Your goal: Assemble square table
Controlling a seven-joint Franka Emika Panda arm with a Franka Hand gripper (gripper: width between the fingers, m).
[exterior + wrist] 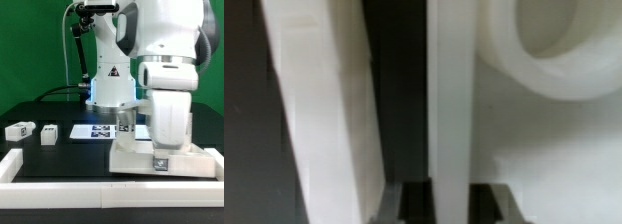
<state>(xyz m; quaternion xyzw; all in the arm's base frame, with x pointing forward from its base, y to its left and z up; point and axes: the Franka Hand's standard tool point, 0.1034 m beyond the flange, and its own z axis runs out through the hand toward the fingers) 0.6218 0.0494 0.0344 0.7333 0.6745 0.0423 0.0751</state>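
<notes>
Gripper [450,205] is pinching square top [165,158] by its rim, jaws narrowed onto it; keeping rim centred, moving slowly, avoiding 2 legs [18,130]

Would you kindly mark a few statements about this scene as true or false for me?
1. Two legs lie at the exterior view's left. True.
2. The end effector hangs over the marker board. False: its fingers flank the raised rim of the table top.
3. A round corner hole shows in the wrist view. True.
4. All four legs are fitted to the table top. False: those two legs lie loose, apart from it.
</notes>
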